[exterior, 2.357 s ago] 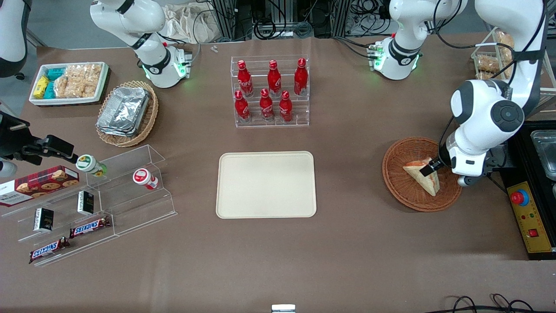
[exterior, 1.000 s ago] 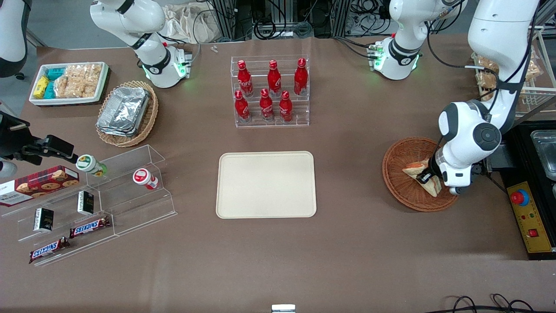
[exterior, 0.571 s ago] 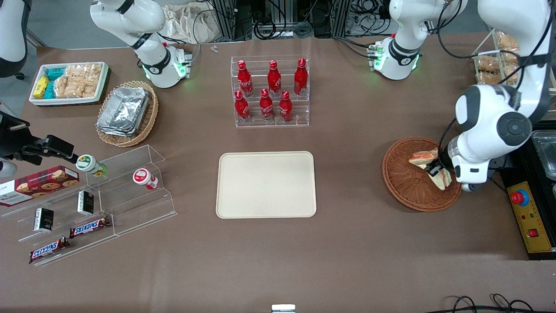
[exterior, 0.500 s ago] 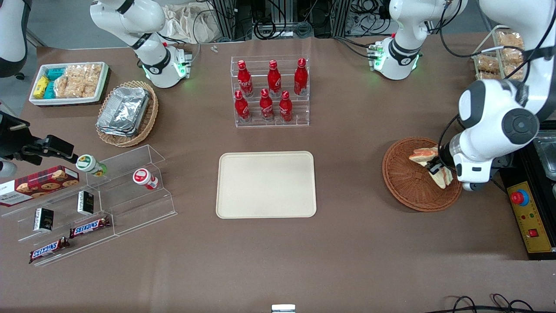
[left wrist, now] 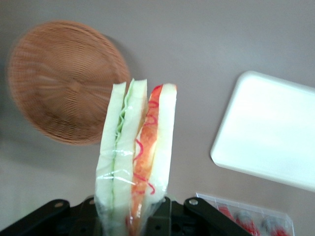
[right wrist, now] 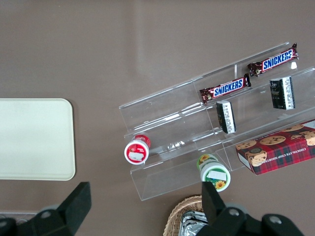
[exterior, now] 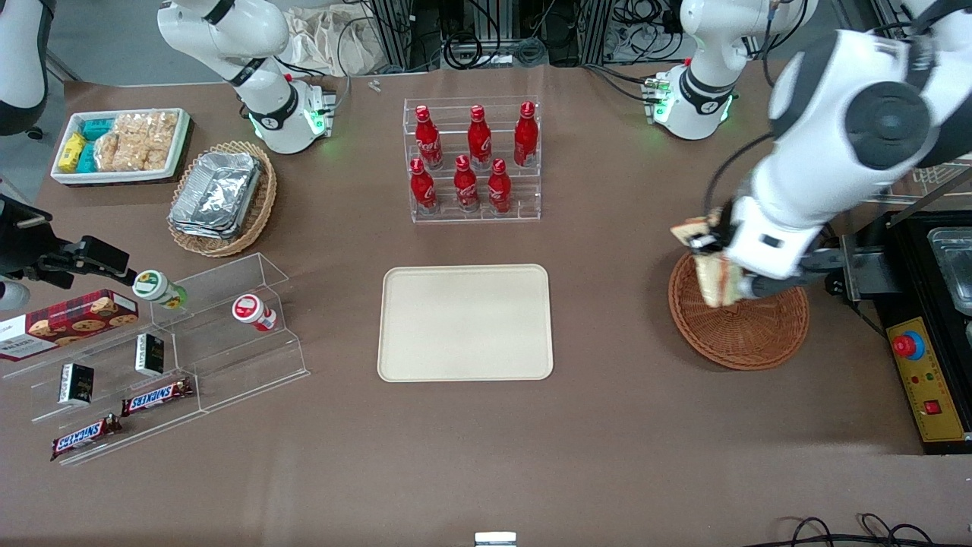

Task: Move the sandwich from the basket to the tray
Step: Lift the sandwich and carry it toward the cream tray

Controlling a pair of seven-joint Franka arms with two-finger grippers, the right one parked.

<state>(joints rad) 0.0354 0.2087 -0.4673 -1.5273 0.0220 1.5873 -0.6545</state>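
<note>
The sandwich (exterior: 712, 282), a clear-wrapped wedge of white bread with green and orange-red filling, hangs in the air above the rim of the reddish-brown wicker basket (exterior: 748, 334) that is nearest the tray. My gripper (exterior: 708, 241) is shut on its wide end. In the left wrist view the sandwich (left wrist: 135, 157) stands out from between the black fingers (left wrist: 174, 216), with the basket (left wrist: 64, 81) and the tray (left wrist: 270, 128) on the table below it. The cream tray (exterior: 465, 321) lies bare at the table's middle.
A clear rack of red bottles (exterior: 473, 163) stands farther from the front camera than the tray. Toward the parked arm's end are a tan oval basket of foil containers (exterior: 220, 197), a white snack bin (exterior: 121, 144) and an acrylic snack stand (exterior: 175, 342). A black control box (exterior: 926, 380) sits beside the round basket.
The gripper has risen out of the basket with the sandwich and swung toward the tray. The sandwich, which lay in the basket, now hangs above its rim.
</note>
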